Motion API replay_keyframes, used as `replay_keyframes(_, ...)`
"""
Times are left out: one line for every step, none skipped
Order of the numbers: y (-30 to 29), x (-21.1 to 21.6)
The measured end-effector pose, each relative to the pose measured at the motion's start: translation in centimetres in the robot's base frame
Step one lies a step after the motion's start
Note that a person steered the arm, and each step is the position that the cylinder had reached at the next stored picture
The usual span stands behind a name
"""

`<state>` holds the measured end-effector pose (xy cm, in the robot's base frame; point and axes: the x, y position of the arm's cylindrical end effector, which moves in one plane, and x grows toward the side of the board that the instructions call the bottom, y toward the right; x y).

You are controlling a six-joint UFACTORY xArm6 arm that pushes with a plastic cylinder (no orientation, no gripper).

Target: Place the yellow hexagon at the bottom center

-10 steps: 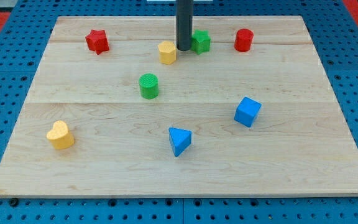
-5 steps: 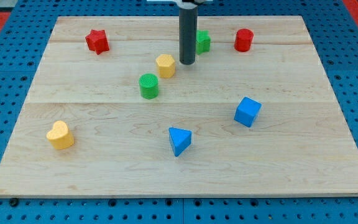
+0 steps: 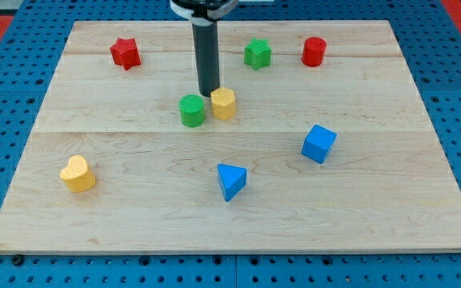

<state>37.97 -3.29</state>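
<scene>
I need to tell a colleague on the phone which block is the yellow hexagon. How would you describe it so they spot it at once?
Start from the dark rod above the wooden board; my tip ends just above two blocks standing side by side. The yellow hexagon is the right one, next to the green cylinder. The only other yellow block, the yellow heart, sits far off at the view's lower left.

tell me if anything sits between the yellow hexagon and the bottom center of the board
Yes. The blue triangle sits just below the yellow hexagon, on its straight path down. My tip touches the hexagon's upper left, and the green cylinder sits to its left.
</scene>
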Motion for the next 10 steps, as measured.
replay_keyframes(2.9, 1.8)
replay_keyframes(6.6, 3.1)
replay_keyframes(7.9, 5.6)
replay_keyframes(5.9, 9.8)
replay_keyframes(5.6, 13.7)
replay_keyframes(6.6, 13.8)
replay_keyframes(10.1, 13.1)
replay_keyframes(13.6, 12.9)
replay_keyframes(13.8, 15.4)
replay_keyframes(7.3, 16.4)
